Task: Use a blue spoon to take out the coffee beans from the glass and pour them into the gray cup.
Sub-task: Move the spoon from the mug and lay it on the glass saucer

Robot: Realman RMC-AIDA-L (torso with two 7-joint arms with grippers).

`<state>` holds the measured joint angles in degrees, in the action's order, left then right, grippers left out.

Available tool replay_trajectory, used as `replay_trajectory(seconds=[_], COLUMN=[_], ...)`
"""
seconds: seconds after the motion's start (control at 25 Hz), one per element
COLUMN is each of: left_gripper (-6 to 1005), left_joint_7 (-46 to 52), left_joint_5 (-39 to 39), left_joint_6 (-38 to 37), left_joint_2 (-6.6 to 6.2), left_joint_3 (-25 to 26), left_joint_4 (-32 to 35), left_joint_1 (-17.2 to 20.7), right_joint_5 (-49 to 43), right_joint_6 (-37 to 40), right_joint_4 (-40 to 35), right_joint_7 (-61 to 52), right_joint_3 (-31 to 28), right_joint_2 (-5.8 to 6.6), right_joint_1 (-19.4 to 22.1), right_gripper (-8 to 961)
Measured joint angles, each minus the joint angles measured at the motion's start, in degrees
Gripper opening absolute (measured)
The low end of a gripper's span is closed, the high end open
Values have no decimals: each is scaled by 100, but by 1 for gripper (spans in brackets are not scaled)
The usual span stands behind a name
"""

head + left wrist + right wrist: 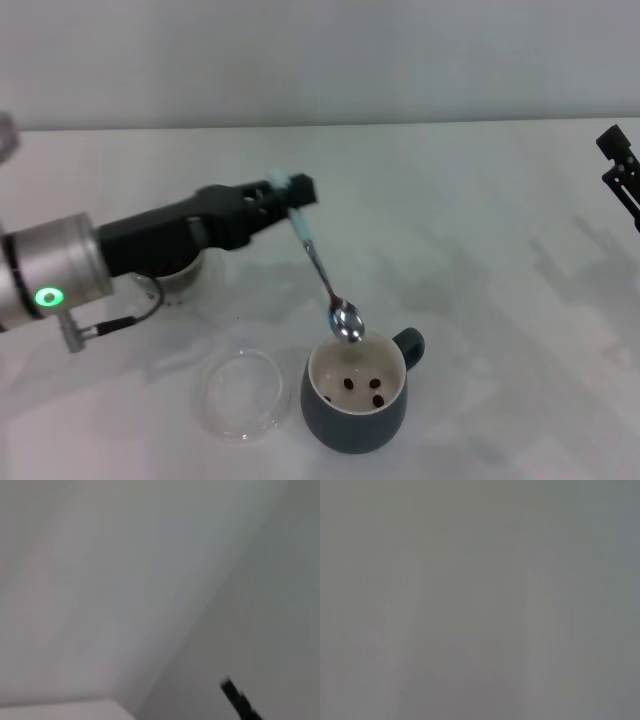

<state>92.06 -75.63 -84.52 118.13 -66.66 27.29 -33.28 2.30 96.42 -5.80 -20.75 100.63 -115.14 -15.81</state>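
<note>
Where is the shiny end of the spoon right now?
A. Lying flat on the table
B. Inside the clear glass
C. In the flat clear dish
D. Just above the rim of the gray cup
D. The left claw holds the blue spoon tilted down, its bowl just over the back rim of the gray cup, where coffee beans lie.
</note>
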Motion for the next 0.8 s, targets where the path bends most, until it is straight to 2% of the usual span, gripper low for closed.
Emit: replay_trajectory(seconds=[0.12, 0.28, 0.44, 0.6, 0.68, 0.8], left_gripper=[126, 127, 131, 136, 138, 142], left_joint_7=[178, 229, 275, 257, 185, 92], left_joint_5=[79, 92, 92, 82, 50, 36], left_joint_6=[-218, -393, -408, -397, -373, -292], left_joint_2=[-45, -124, -195, -204, -206, -209], left_joint_3=[457, 799, 946, 1022, 1070, 1076], left_joint_4=[5, 5, -60, -86, -120, -311], left_joint_1=[293, 680, 1129, 1377, 1630, 1723], right_joint_5=[-4, 0, 9, 20, 23, 25], right_joint_6=[0, 0, 0, 0, 0, 0], right_joint_4=[-4, -19, -24, -27, -31, -35], right_joint_7=[0, 1, 14, 34, 36, 32], right_joint_3=[-10, -16, -31, -34, -34, -35], right_joint_2=[0, 0, 0, 6, 7, 9], right_joint_1=[0, -1, -5, -8, -5, 0], right_gripper=[777, 777, 777, 777, 776, 776])
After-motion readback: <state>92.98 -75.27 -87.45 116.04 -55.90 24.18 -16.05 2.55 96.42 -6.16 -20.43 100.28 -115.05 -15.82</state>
